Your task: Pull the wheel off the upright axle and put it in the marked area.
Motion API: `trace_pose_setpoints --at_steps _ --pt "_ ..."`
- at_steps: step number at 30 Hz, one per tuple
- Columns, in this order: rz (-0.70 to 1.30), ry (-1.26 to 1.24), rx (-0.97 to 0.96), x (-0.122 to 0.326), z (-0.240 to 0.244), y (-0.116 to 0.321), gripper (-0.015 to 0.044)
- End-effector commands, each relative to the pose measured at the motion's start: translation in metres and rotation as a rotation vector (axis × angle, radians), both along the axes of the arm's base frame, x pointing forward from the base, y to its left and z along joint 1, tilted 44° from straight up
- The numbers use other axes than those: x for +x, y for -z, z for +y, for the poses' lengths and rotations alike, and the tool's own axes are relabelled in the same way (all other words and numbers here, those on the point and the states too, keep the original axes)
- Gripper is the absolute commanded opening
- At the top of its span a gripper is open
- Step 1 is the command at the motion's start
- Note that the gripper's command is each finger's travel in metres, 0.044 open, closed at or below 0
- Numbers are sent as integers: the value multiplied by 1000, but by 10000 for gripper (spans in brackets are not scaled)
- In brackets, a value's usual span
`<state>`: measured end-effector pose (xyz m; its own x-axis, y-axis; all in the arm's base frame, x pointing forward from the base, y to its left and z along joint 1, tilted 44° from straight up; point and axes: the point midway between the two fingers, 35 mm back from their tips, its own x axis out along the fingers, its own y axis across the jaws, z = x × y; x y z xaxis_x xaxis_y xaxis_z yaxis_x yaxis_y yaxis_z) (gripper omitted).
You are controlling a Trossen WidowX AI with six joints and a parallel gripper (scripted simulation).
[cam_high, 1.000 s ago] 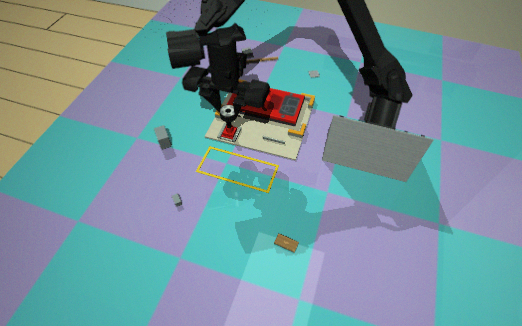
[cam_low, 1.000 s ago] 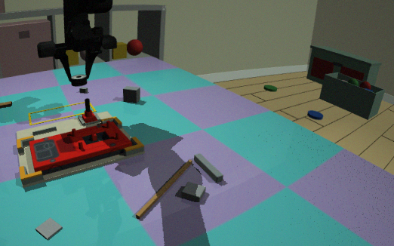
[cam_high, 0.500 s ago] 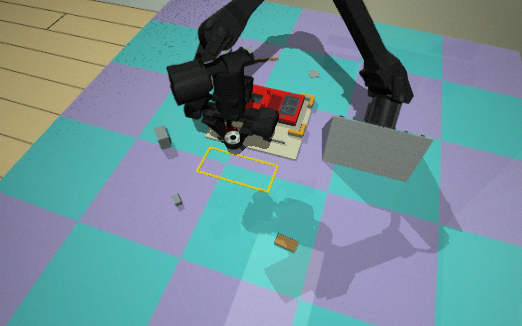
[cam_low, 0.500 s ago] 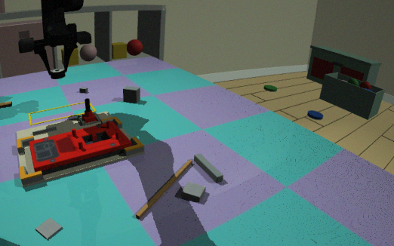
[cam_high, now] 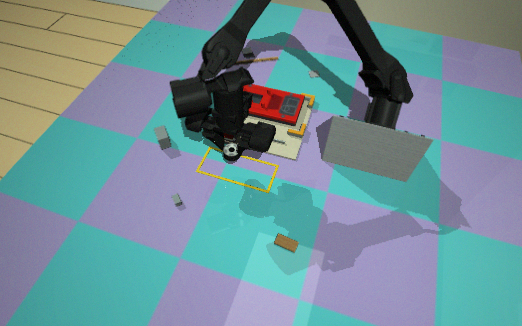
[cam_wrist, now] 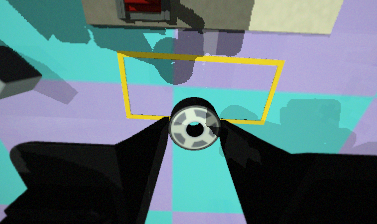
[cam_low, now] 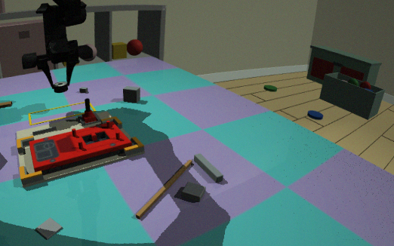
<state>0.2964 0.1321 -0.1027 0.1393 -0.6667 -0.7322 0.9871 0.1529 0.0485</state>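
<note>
The wheel (cam_high: pixel 231 149) (cam_low: pixel 60 89) (cam_wrist: pixel 181 129), dark-rimmed with a pale spoked face and centre hole, is in my gripper (cam_high: pixel 230 146) (cam_low: pixel 59 84) (cam_wrist: pixel 194 123). The gripper is shut on it, with one finger at each side, and holds it face up in the air above the table. The upright axle (cam_low: pixel 87 105) stands bare on its red base, apart from the wheel; the arm hides it in the top view. The marked area (cam_high: pixel 233 181) (cam_low: pixel 57 108) (cam_wrist: pixel 239 60) is a yellow outline. In the wrist view the wheel overlaps its near edge line.
A pale board (cam_high: pixel 284 149) (cam_wrist: pixel 294 22) with a red plate (cam_high: pixel 293 117) (cam_low: pixel 67 151) lies beside the marked area. A grey block (cam_high: pixel 162 138) (cam_low: pixel 131 94), a small grey block (cam_high: pixel 177 200) and a brown block (cam_high: pixel 286 243) lie around. A large grey panel (cam_high: pixel 374 150) stands right in the top view.
</note>
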Motion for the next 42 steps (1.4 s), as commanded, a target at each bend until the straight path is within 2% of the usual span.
trace_pose_setpoints --at_steps 1,6,11,22,29,32,34,37,40,42 --pt "19 3 -18 -1 -23 20 0" --pt "18 4 -21 1 -46 41 0" --pt "18 4 -22 1 -49 44 0" --pt "15 13 -16 2 -44 40 289" --pt "18 5 -19 -5 -5 0 300" --pt "19 4 -19 -5 -4 -1 300" --pt "22 -6 -22 -12 -8 -2 352" --pt "24 -2 -18 -47 -6 -28 431" --pt "24 3 -19 -82 -10 -51 440" --pt "24 4 -20 -90 -11 -56 440"
